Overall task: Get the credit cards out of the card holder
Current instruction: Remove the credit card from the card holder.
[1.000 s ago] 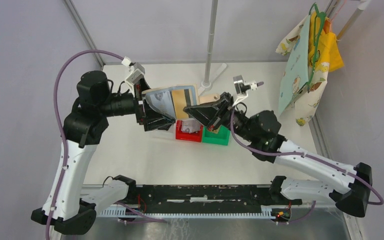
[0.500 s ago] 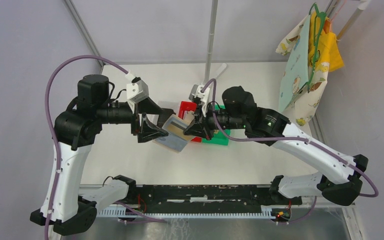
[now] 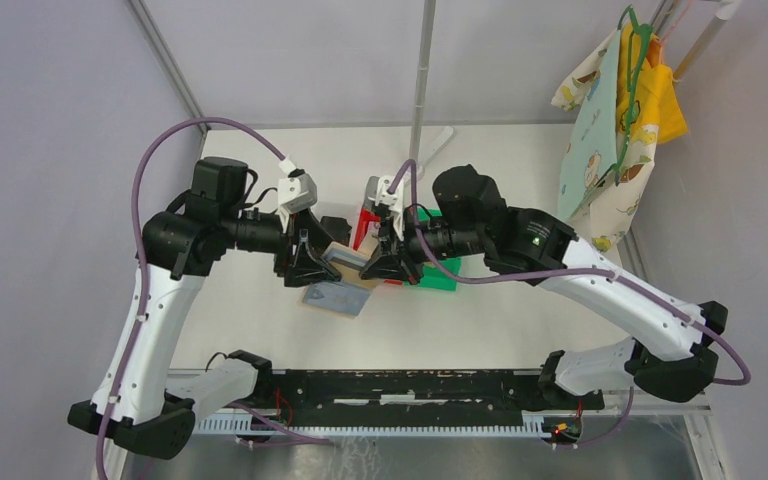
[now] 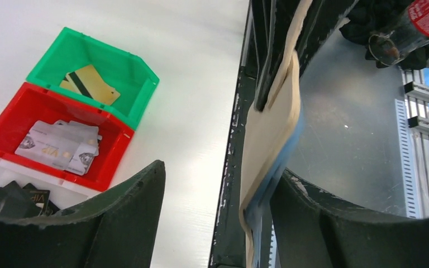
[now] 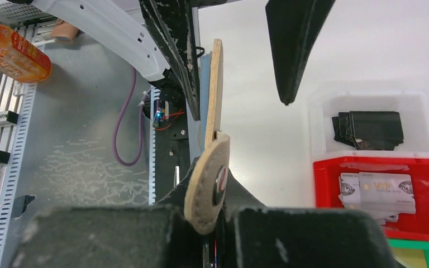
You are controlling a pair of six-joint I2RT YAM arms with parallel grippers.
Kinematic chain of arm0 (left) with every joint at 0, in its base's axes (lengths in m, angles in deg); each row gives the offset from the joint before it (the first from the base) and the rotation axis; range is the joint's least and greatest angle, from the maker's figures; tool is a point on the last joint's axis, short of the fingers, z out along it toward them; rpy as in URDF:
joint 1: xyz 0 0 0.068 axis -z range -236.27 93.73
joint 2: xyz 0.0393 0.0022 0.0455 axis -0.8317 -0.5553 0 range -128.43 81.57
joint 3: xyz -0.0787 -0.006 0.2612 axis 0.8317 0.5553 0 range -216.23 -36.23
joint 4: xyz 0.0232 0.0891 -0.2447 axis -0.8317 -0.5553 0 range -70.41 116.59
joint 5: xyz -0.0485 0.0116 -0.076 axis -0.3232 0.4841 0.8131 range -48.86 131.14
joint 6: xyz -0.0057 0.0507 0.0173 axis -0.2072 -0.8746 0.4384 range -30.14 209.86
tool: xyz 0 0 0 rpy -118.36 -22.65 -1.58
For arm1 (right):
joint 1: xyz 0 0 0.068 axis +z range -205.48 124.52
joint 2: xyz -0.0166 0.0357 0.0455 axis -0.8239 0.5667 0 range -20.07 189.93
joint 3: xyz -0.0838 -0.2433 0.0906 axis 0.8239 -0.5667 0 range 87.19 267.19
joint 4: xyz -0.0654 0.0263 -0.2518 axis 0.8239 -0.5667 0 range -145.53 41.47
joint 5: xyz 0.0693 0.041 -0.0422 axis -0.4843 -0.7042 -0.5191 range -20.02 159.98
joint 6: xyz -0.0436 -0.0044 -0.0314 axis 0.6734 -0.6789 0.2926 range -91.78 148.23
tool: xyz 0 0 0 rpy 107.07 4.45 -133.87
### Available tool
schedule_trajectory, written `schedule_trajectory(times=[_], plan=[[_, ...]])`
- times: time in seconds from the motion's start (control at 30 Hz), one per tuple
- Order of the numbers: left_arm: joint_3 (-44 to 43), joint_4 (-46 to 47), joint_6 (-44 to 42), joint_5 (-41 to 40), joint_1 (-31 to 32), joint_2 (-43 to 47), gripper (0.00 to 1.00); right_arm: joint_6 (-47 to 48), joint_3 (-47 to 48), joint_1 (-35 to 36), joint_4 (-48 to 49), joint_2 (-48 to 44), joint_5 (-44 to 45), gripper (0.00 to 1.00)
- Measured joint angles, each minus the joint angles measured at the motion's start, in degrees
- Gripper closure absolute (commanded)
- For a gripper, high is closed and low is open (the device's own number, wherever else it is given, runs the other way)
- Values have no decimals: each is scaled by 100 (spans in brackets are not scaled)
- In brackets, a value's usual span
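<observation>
Top external shows the soft tan card holder (image 3: pixel 338 292) held up on the near side of the red bin (image 3: pixel 367 222), between the two hands. The right hand (image 5: pixel 206 219) is pinched on the holder's rounded flap, whose metal snap is showing. The left hand (image 4: pixel 218 181) is spread, and the holder's blue-lined edge lies against one finger. Flat silvery credit cards (image 4: pixel 56 146) lie stacked in the glossy plastic red bin. A gold card (image 4: pixel 89 84) with a dark stripe lies in the green bin (image 4: pixel 139 92) touching it.

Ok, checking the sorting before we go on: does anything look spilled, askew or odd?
Nothing spilled: the silver cards lie loosely fanned in the red bin, gold cards in the green bin. Only the card holder looks odd: bowed in mid-air, its flap pinched in the right pincer.
</observation>
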Motion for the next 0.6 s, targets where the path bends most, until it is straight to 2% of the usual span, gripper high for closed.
schedule_trajectory(times=[0.07,0.2,0.3,0.37,0.43,0.6], plan=[[11,-13,-4,136,-2,-63,44,46,76,33,-26,120,-31,100],[70,-55,-15,372,4,-107,78,107,306,76,-153,452,-9,97],[155,-173,-44,474,15,-109,93,98,378,66,-216,568,92,78],[170,-197,-76,494,13,-114,98,28,361,68,-205,562,203,60],[170,-184,-74,476,15,-111,98,-98,179,70,61,463,280,46],[254,483,560,321,15,-42,98,-699,-1491,9,1565,-627,612,31]])
